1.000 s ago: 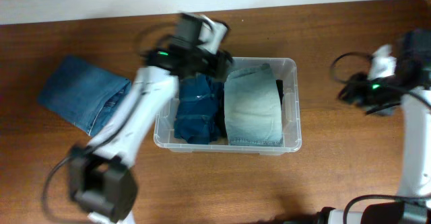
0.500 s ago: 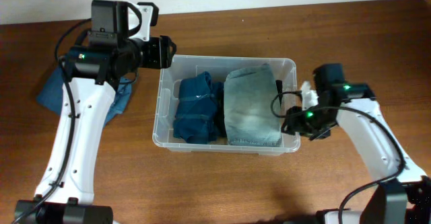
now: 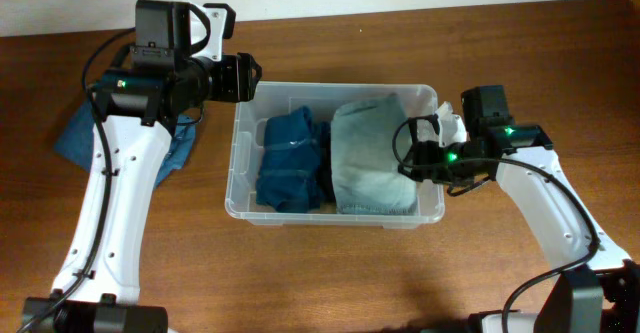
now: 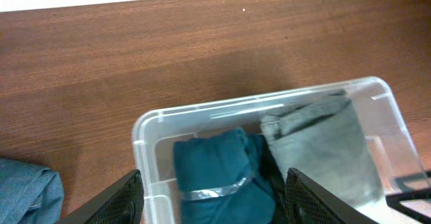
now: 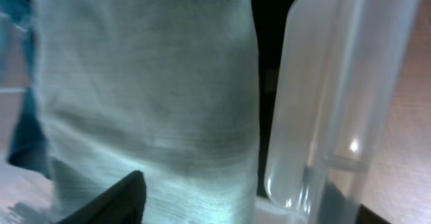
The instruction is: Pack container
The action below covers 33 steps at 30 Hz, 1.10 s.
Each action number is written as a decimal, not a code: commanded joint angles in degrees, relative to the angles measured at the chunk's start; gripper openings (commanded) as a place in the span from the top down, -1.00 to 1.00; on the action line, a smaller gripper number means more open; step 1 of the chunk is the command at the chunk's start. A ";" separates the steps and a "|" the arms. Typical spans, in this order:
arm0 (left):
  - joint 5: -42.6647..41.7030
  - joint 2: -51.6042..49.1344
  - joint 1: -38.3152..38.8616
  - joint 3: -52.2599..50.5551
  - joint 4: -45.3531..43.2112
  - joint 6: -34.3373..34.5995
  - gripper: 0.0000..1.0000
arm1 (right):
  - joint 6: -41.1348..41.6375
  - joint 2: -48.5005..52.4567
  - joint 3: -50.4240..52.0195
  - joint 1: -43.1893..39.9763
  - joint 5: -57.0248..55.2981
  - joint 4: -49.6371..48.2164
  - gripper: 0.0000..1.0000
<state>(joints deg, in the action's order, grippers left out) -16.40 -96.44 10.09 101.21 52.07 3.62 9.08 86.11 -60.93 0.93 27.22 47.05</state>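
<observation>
The clear plastic container (image 3: 238,143) stands mid-table. It holds folded dark blue jeans (image 3: 290,163) on the left and a folded light blue garment (image 3: 372,158) on the right. My left gripper (image 3: 245,78) is open and empty, hovering just off the container's back left corner; its wrist view shows the rim (image 4: 145,126) and the dark jeans (image 4: 215,170) between its fingers (image 4: 215,207). My right gripper (image 3: 415,163) is open at the container's right wall (image 5: 330,96), with one finger over the light garment (image 5: 148,96) and the other at the wall's outer side.
Another pair of folded blue jeans (image 3: 75,138) lies on the wooden table left of the container, partly under my left arm; it also shows in the left wrist view (image 4: 27,190). A dark item (image 3: 327,168) sits between the two garments in the container.
My left arm pulled back from above the container's back edge to its back left corner, then held still. My right arm came in from the far right to the container's right wall.
</observation>
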 commanded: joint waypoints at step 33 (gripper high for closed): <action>4.42 -4.15 -32.54 -3.85 6.99 7.72 -0.61 | -10.23 -2.45 -24.48 -14.19 -5.46 13.84 -0.97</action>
<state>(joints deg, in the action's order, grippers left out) -9.17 -96.86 -16.40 99.83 58.92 7.88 1.28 83.64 -85.08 -12.67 25.69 58.37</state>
